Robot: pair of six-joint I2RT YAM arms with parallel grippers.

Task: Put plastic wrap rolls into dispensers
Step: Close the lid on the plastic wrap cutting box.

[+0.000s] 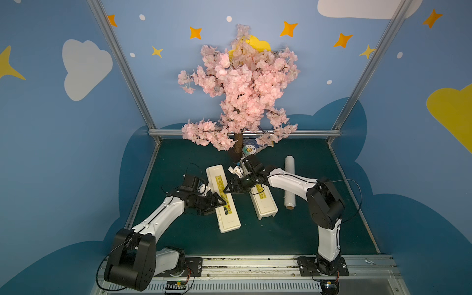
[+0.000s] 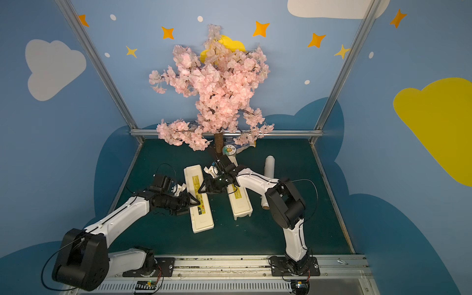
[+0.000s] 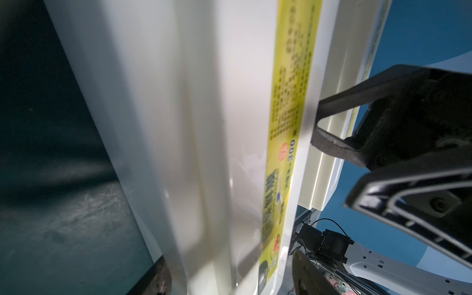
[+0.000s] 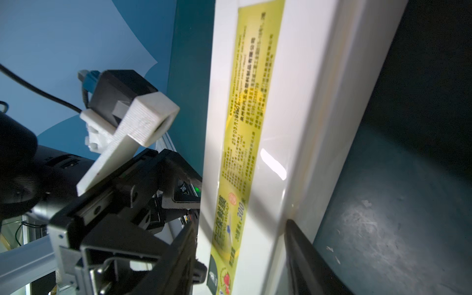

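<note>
Nearest over the green surface (image 1: 293, 235), the left dispenser (image 1: 231, 222) is held tilted between the grippers, far end raised, with its lid down. Its long axis runs near to far, the near end swung slightly right. The left gripper (image 1: 221, 202) reaches in from that box's left side at mid-length. In the left wrist view its jaws stand wide and clamp across the box, one fingertip (image 3: 161, 277) against the side wall. The right gripper (image 1: 226, 189) meets the same box's right edge a little farther along. In the right wrist view its jaws close on the box, one fingertip (image 4: 297, 247) at the seam below the labelled lid. Just beside and apart, the right dispenser (image 1: 265, 207) lies nearly parallel, lid also down, its far part under the right arm. What either box holds is hidden. Further right, one plastic wrap roll (image 1: 290, 184) lies on the surface, axis near to far, its brown core end nearest. Farther back, a green-and-white can (image 1: 249, 150) lies by the trunk of a pink blossom tree (image 1: 240, 84).
</note>
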